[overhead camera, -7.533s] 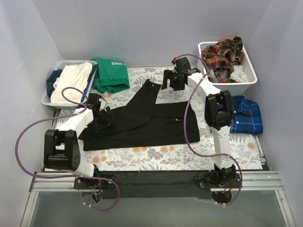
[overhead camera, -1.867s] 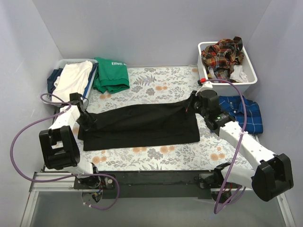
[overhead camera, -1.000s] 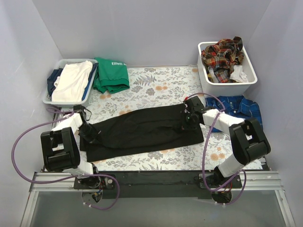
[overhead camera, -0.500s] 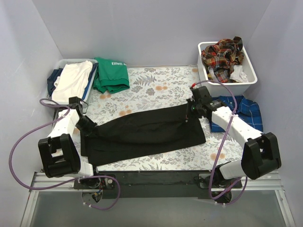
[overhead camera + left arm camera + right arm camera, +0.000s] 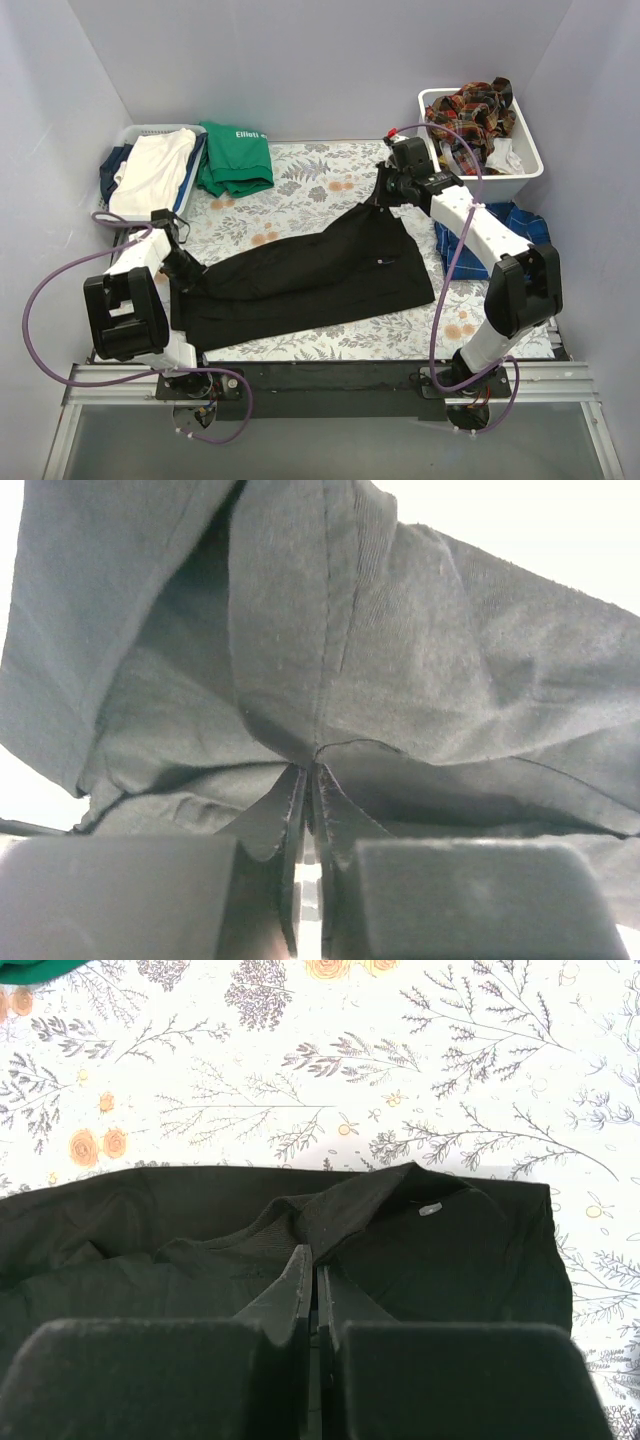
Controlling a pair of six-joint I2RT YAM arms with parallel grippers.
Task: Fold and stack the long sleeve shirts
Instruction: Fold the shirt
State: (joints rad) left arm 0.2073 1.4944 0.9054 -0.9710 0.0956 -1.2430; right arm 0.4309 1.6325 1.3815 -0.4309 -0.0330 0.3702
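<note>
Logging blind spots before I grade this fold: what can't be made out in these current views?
1. Top view: blue plaid shirt, partly covered by the right arm.
2. Top view: red-orange plaid shirts, tangled in the bin; number unclear.
3. Left wrist view: black shirt fills the frame; which part is pinched is unclear.

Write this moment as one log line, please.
left gripper: shut on black shirt | right gripper: shut on black shirt, corner raised | fold: unfinished

Top camera looks down from behind my bases over the floral-print tabletop (image 5: 300,190). Left wrist camera sits very near — right looks down from higher — all share the large plain black cloth shirt (image 5: 310,275).
</note>
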